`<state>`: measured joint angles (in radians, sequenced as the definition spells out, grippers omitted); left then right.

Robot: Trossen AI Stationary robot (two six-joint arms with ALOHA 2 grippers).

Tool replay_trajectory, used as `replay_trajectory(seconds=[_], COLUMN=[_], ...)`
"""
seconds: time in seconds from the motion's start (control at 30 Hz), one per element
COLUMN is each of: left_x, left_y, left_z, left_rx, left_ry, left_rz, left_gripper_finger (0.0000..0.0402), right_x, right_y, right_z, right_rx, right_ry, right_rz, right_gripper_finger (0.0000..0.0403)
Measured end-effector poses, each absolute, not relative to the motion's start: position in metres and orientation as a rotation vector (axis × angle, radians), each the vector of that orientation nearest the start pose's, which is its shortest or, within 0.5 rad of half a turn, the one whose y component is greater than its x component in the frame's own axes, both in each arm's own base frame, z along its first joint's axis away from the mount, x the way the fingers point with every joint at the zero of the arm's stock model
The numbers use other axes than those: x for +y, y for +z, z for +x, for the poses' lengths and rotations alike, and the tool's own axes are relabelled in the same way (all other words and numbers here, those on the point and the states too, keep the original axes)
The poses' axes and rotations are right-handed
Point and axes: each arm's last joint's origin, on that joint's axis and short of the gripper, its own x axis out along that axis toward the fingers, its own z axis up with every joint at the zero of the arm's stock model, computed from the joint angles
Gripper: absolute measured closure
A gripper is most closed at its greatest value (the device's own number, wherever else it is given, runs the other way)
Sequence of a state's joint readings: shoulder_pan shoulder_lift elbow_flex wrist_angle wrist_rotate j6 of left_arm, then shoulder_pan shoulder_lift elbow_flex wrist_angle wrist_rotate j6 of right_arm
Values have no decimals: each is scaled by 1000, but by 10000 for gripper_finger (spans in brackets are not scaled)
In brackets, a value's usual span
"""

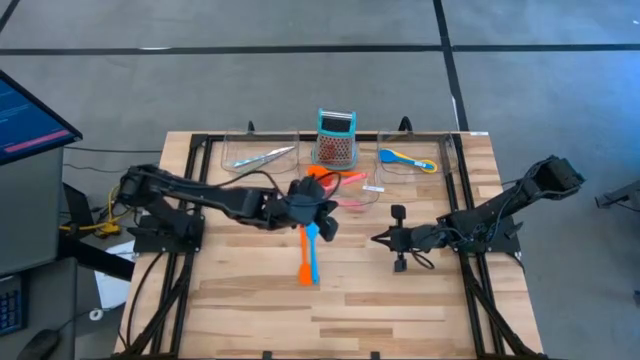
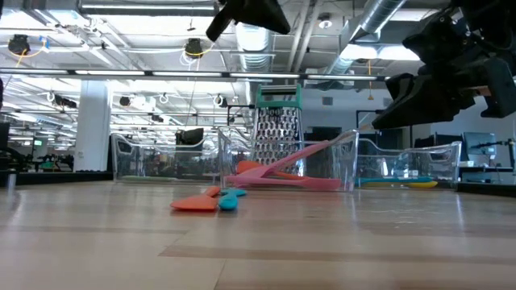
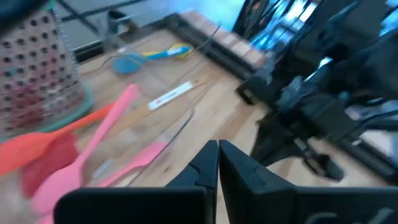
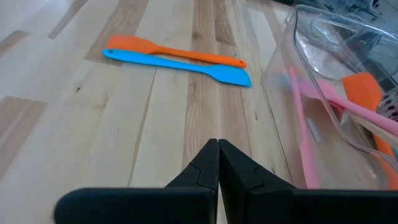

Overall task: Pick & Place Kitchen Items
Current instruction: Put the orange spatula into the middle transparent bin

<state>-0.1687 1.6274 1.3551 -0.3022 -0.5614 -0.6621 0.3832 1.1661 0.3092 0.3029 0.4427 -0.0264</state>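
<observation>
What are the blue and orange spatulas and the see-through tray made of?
Blue spatula and orange spatula: probably silicone or soft plastic, with a solid matte colour. Clear tray: likely hard plastic, glossy, with the pink utensils showing through its wall.

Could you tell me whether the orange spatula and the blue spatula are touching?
Touching: the right wrist view shows the orange spatula and blue spatula side by side, no gap.
</observation>
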Motion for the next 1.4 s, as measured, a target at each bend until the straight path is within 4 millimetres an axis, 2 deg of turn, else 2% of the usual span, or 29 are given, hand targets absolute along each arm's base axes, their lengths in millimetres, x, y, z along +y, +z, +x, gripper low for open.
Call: replay_trajectory(seconds=[0.07,0.17,0.23,0.4,0.53,0.73,1.03,1.17,1.4], left_x=[-44,-37,-32,-26,-27,-29,-28,-28,-28], left_y=[315,309,295,247,219,195,193,187,170], left_z=[368,371,372,372,378,386,384,382,373], left_rx=[436,567,675,1006,1148,1208,1232,1252,1267], left_ry=[562,608,637,735,744,748,763,777,871], left_rz=[-414,-449,-517,-687,-737,-745,-734,-724,-778], left_gripper_finger=[400,400,400,400,400,400,397,377,316], right_x=[64,64,64,63,63,62,62,62,62], right_y=[150,150,149,148,147,145,144,144,143], right_z=[191,191,191,190,190,188,187,187,186], right_rx=[516,523,528,538,550,582,591,594,605], right_ry=[-52,-51,-51,-51,-51,-50,-50,-50,-49], right_rz=[-250,-253,-255,-260,-265,-278,-282,-284,-288], right_gripper_finger=[403,403,403,403,403,403,403,403,403])
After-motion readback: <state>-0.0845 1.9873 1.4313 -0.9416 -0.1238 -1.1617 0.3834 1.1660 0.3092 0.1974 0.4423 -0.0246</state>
